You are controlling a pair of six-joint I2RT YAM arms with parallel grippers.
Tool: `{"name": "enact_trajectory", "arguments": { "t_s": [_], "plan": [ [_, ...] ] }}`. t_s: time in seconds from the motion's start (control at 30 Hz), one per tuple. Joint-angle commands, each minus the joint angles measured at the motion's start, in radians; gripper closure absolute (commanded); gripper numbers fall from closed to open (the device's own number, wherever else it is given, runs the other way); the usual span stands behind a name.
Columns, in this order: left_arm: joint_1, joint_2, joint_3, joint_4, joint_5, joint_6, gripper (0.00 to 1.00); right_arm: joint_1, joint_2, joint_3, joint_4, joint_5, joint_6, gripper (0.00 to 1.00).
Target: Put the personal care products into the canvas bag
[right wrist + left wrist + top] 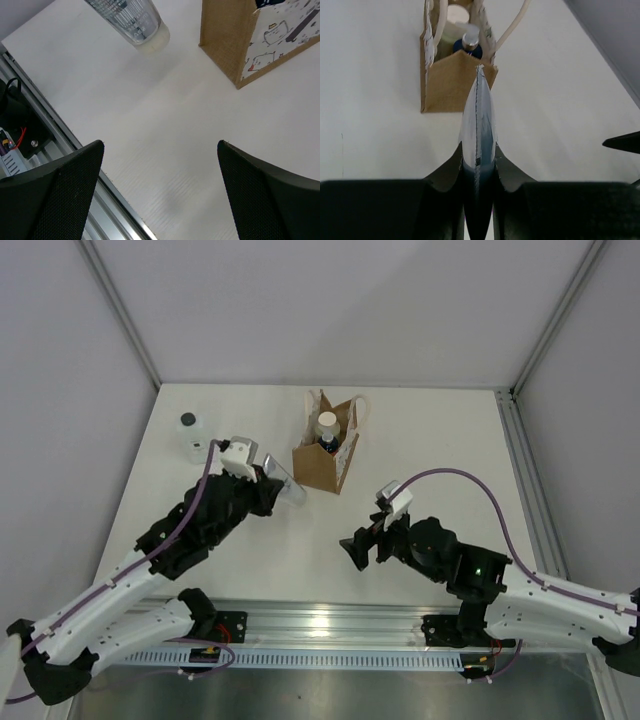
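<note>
Clamping silvery crimped squeeze tube, left gripper aims at tan canvas bag, 12 o'clock; tube likely soft, light, slick, best held mid-body. Right gripper spread, empty, 5 o'clock.

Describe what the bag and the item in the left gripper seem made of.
The bag: coarse brown woven cloth, matte, likely jute or canvas, going by its rough texture. Its side panel looks like printed white fabric. The tube in the left gripper: glossy silvery plastic or foil laminate, judging by its sheen and crimped end seam.
</note>
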Motion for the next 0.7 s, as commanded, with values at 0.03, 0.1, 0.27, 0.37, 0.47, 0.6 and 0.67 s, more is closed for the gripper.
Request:
{"name": "enact_trajectory", "arguments": {
  "t_s": [0.03,0.1,0.27,0.37,0.47,0.6,0.67],
  "plan": [
    [-0.003,0.08,0.17,0.168,0.048,0.089,1.0,0.007,-0.06,0.006,0.0,0.114,0.018,0.01],
    [-0.003,0.123,0.223,0.167,0.034,0.109,1.0,0.007,-0.094,0.004,-0.009,0.135,0.024,0.01],
    [-0.002,0.225,0.308,0.237,-0.007,0.179,1.0,0.007,-0.186,-0.02,0.0,0.175,0.044,0.01],
    [-0.002,0.266,0.323,0.311,-0.057,0.23,1.0,0.007,-0.232,-0.045,0.019,0.197,0.046,0.01],
    [0.0,0.314,0.36,0.364,-0.101,0.287,1.0,0.007,-0.24,-0.048,0.02,0.2,0.044,0.01],
    [0.0,0.402,0.403,0.45,-0.123,0.346,1.0,0.007,-0.232,-0.045,0.017,0.192,0.043,0.01],
    [0.004,0.433,0.411,0.478,-0.135,0.374,1.0,0.005,-0.224,-0.04,0.016,0.189,0.041,0.01]
  ]
}}
